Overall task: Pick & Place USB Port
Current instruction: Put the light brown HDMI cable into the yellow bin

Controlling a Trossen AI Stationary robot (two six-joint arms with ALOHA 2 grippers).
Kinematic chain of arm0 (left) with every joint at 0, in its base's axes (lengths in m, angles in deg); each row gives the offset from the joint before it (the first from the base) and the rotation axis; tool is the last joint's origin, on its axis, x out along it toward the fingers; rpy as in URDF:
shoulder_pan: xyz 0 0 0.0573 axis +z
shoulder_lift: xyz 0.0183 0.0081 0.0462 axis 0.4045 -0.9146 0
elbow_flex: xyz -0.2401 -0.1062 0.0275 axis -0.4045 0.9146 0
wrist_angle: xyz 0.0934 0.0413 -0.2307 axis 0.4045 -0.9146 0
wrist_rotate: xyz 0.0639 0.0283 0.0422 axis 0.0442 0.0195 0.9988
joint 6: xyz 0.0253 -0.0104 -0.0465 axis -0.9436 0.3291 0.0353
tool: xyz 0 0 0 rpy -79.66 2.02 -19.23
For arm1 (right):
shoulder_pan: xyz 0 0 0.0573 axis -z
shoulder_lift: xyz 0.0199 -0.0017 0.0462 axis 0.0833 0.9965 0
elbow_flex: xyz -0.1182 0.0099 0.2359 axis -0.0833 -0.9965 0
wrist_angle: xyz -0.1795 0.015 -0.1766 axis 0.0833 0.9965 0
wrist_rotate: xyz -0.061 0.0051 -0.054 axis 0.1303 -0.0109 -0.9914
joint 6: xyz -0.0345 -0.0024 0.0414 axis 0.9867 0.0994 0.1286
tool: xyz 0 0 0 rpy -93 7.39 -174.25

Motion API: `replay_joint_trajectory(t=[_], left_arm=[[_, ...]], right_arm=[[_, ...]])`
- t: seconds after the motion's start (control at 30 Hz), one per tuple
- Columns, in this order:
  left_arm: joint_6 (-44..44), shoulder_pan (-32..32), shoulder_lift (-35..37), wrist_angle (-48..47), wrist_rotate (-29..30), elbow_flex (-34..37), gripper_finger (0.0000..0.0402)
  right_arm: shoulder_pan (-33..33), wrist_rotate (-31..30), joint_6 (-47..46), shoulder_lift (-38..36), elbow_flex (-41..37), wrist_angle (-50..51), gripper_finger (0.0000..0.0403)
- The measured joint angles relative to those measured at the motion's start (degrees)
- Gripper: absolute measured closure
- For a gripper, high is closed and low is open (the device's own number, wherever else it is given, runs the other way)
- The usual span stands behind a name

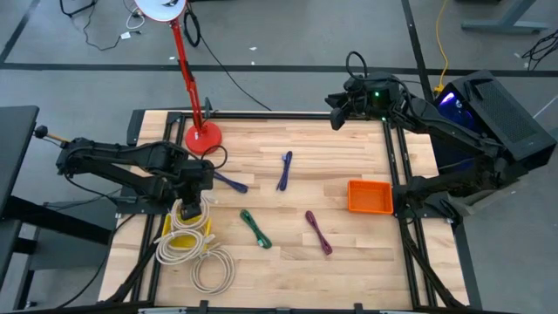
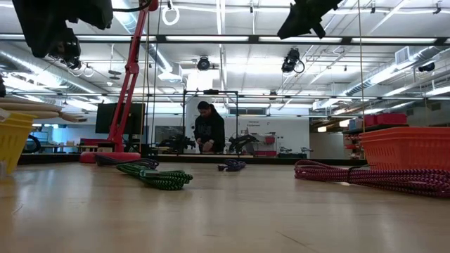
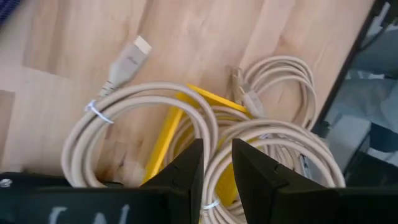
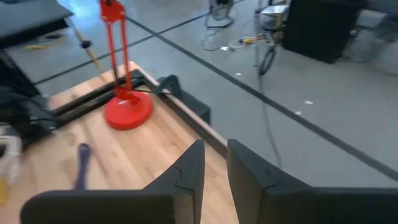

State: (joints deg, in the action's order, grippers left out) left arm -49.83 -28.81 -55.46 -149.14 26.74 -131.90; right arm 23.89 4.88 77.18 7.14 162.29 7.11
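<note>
My left jaws (image 3: 214, 165) hang just above the yellow tray (image 3: 163, 140), a narrow gap between the fingers and nothing held. The beige USB cables (image 3: 149, 102) lie coiled in and around that tray, one plug resting on the tabletop (image 3: 81, 50) just beside it. My right jaws (image 4: 211, 163) wait well away from the tray at the far edge, also narrowly parted and empty. The orange bin (image 1: 370, 196) looks empty, so I judge every pick is still ahead.

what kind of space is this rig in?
Likely a robotics lab or workshop: exposed ceiling ducts, a person at a far bench, and loose floor cables around the wooden table.
</note>
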Motion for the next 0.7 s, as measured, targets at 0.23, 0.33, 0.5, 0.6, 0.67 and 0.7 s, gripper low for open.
replay_joint_trajectory(t=[0.23, 0.33, 0.5, 0.6, 0.67, 0.7], left_arm=[[2.67, -0.01, -0.02, -1.65, 0.63, 0.00, 0.0314], [3.05, 0.00, -0.02, -3.22, -0.74, 0.00, 0.0314], [4.78, 0.00, -0.02, -9.57, 10.30, -0.09, 0.0314], [6.19, 0.02, -0.02, -12.58, 21.21, -0.09, 0.0314], [7.92, 0.45, -0.02, -13.07, 28.29, -0.09, 0.0314], [8.70, 0.87, -0.02, -12.86, 30.85, 0.03, 0.0315]], right_arm=[[-1.76, 6.16, -1.64, 0.58, -4.96, -6.10, 0.0332], [-3.01, 7.18, -1.82, 0.67, -7.70, -8.83, 0.0332], [-4.68, 11.00, -4.61, 0.67, -10.04, -14.58, 0.0332], [-6.21, 12.35, -4.77, 0.67, -10.25, -17.89, 0.0332], [-7.08, 12.44, -4.80, 0.64, -10.27, -19.59, 0.0332], [-7.41, 12.23, -4.88, 0.64, -10.31, -20.68, 0.0332]])
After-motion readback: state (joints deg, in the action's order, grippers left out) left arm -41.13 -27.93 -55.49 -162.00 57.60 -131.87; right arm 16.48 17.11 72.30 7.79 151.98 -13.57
